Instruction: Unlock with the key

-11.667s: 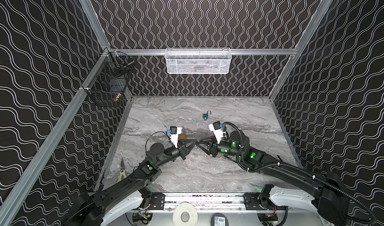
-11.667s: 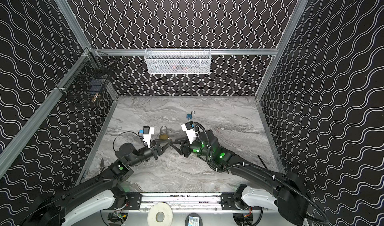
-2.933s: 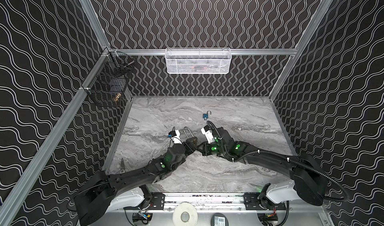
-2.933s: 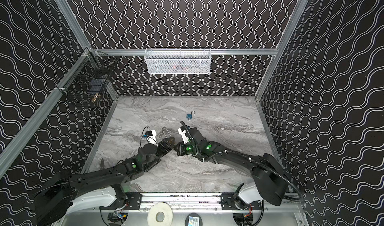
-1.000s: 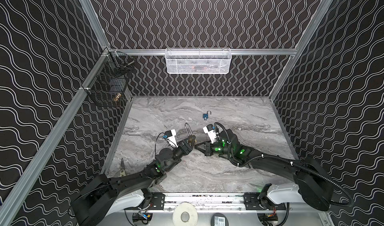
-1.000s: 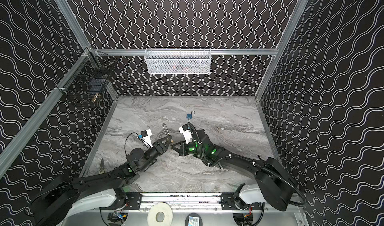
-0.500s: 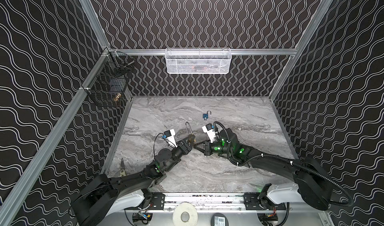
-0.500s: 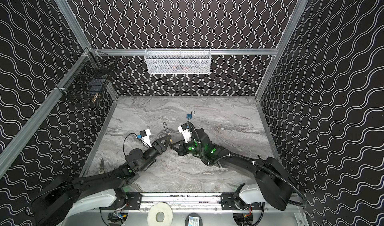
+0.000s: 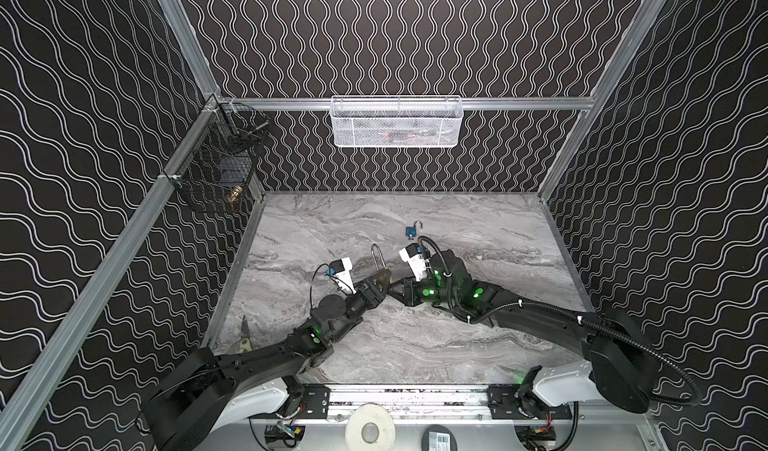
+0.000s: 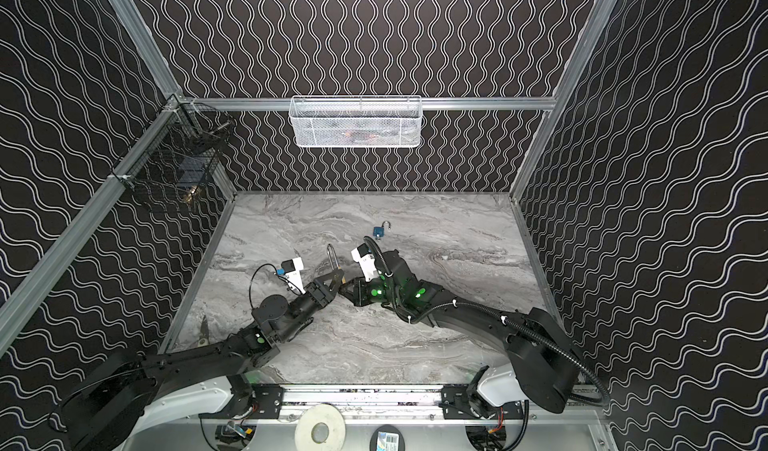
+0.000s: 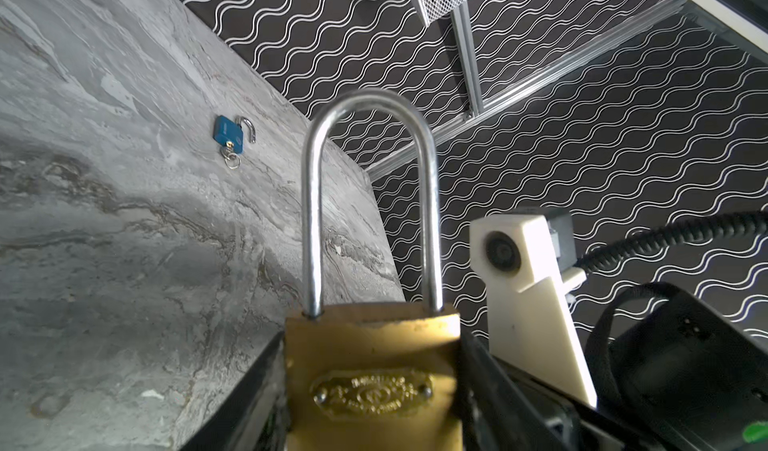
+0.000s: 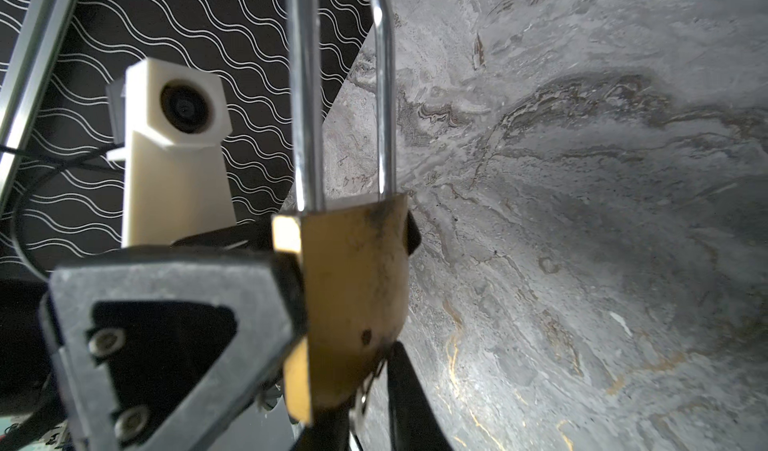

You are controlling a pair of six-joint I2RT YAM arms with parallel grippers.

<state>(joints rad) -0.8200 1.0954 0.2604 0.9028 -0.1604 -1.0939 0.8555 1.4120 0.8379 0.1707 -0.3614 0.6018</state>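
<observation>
Grey marble tabletop (image 9: 415,345) underfoot of it all. Nearest me, the left gripper (image 9: 380,282) is clamped on the brass padlock (image 11: 372,370), shackle-up at mid-table. The right gripper (image 9: 395,290) meets its underside, and I cannot tell whether it is pinched or apart. Beyond lies a blue padlock (image 9: 411,231), then a white wire basket (image 9: 395,123) on the back wall.

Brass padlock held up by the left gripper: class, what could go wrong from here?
1. The left gripper pinches the brass padlock by its sides alone; a twist at its base could turn it or knock it out.
2. The right gripper works underneath, where the key cannot be made out; a slip there might drop the key.
3. The shackle sits in both holes; pulling it too early could wrench the padlock loose.
</observation>
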